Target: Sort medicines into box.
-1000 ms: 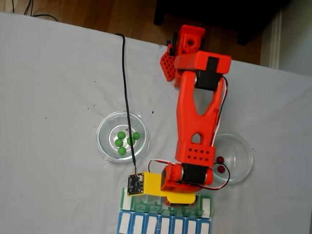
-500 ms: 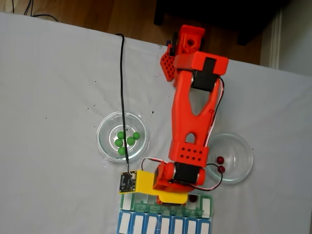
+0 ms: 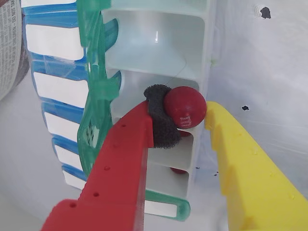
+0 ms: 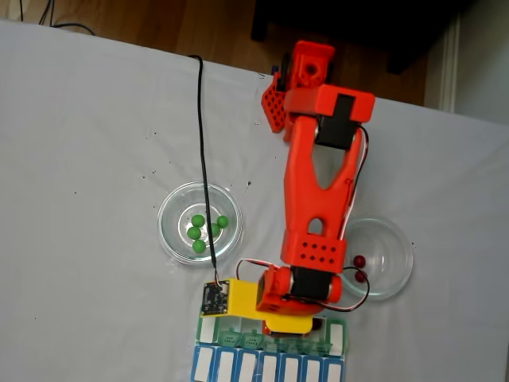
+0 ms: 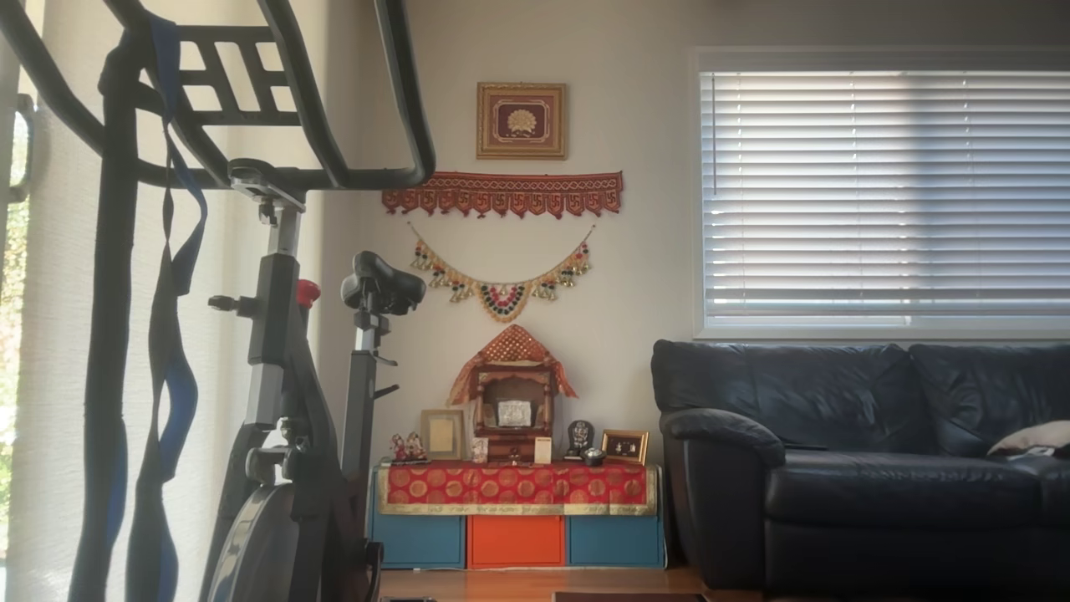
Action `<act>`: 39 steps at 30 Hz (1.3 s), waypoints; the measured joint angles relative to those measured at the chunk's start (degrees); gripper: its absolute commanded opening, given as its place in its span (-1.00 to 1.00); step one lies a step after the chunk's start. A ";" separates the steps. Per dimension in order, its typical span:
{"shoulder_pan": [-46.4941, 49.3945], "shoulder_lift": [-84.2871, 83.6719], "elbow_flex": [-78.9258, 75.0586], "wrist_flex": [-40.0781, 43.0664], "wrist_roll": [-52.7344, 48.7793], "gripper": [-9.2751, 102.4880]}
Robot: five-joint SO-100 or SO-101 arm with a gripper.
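In the wrist view a dark red medicine ball point(image 3: 185, 107) sits between my red finger's black foam pad point(image 3: 159, 120) and my yellow finger point(image 3: 240, 163). My gripper point(image 3: 185, 109) is shut on it, just above an open white compartment of the box point(image 3: 159, 48). Another red ball point(image 3: 178, 170) lies in the compartment beside it. The green flap lids point(image 3: 94, 96) stand open. From the fixed view, the gripper point(image 4: 290, 322) hangs over the box point(image 4: 338, 338) at the table's near edge. Several green balls point(image 4: 205, 228) lie in the left glass dish point(image 4: 171, 208), and two red balls point(image 4: 358, 268) in the right dish point(image 4: 398, 255).
A blue-lidded row point(image 4: 266, 368) adjoins the box on its near side. A black cable point(image 4: 201, 143) runs from the wrist camera across the left dish to the table's far edge. The white cloth point(image 4: 87, 159) spreads wide to the left of the dishes.
The arm swung left along the box half a second ago, then came back right. The gripper now stands between those two spots over the box.
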 measured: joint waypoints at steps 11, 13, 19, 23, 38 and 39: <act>-0.62 -2.55 -3.25 0.18 0.00 -0.81; -0.62 -2.90 -3.69 0.18 0.00 -0.81; -0.62 -2.90 -3.87 0.35 0.00 -0.82; -0.62 -3.34 -4.83 0.97 -0.09 -0.63; -0.53 -5.01 -7.38 3.34 -1.14 -0.40; -0.53 -5.01 -7.38 3.34 -1.14 -0.39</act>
